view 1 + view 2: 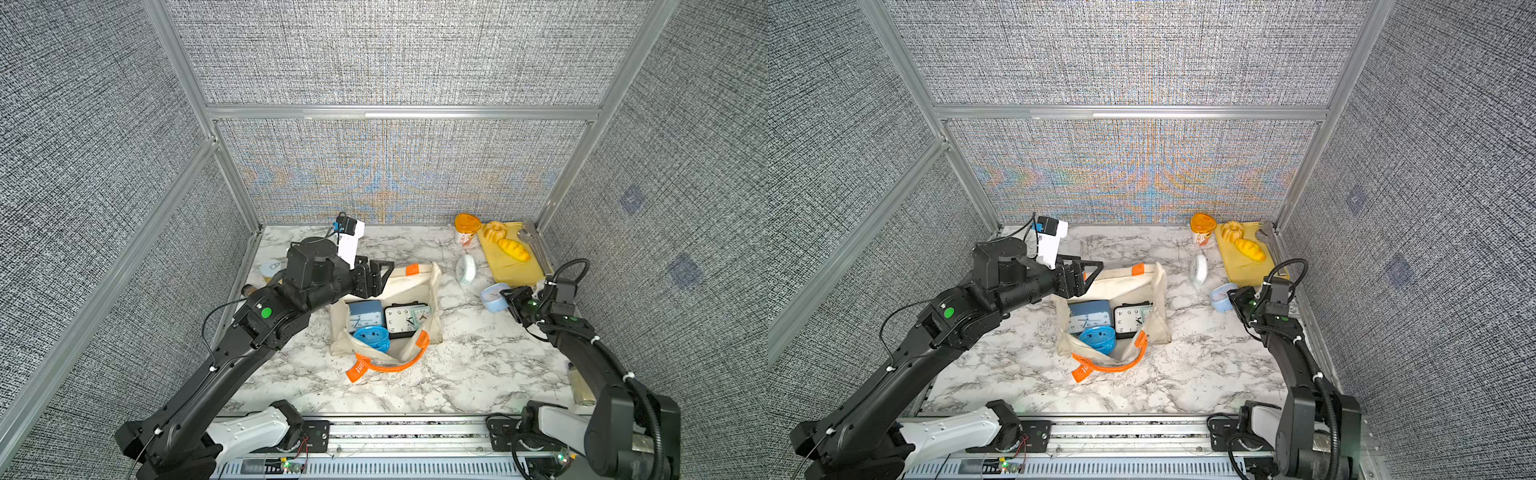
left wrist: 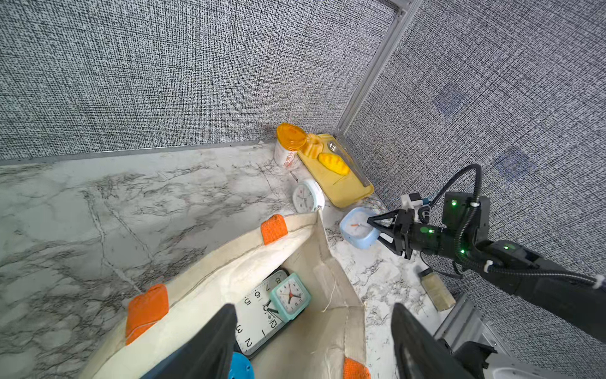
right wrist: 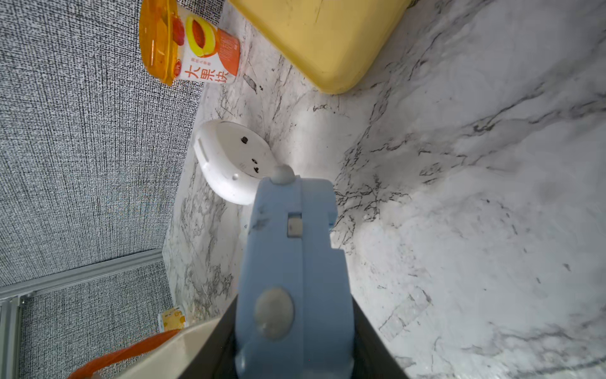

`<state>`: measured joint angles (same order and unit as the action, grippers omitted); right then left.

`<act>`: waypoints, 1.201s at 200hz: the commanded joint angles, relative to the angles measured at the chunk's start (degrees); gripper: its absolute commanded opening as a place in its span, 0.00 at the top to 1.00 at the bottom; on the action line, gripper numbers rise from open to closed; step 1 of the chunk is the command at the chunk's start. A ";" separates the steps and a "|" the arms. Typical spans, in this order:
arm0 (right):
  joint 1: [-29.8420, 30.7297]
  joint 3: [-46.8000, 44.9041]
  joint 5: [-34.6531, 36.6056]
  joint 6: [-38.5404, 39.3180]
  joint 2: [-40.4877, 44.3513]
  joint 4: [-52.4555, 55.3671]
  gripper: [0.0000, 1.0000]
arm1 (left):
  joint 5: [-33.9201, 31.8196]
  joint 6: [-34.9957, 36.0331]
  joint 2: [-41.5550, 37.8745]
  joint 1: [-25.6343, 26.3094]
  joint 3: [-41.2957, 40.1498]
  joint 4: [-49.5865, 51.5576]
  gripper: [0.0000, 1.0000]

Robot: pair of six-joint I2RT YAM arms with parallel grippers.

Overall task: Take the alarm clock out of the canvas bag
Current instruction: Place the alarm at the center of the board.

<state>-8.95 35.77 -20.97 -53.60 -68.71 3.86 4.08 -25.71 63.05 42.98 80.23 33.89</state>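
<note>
Right claw (image 2: pixel 374 229) grips a pale-blue alarm clock (image 2: pixel 357 228) (outside the canvas bag (image 1: pixel 409 286)); left claw (image 1: pixel 379 277) gapes over the bag's rim.

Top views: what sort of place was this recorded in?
Most likely a robot test cell, not a home: grey woven-fabric panels in aluminium framing enclose a marble-patterned tabletop, and two black robot arms are mounted on a metal rail along its front edge.
</note>
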 commanded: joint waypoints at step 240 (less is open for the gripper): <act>-0.45 -3.61 -2.23 2.17 -14.22 -11.59 0.40 | 1.20 -1.79 0.62 -0.06 -2.35 -2.69 0.26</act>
<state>-9.47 32.27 -22.74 -52.29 -82.06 -8.73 4.89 -27.27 63.96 42.98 78.06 32.64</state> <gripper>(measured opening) 0.601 0.736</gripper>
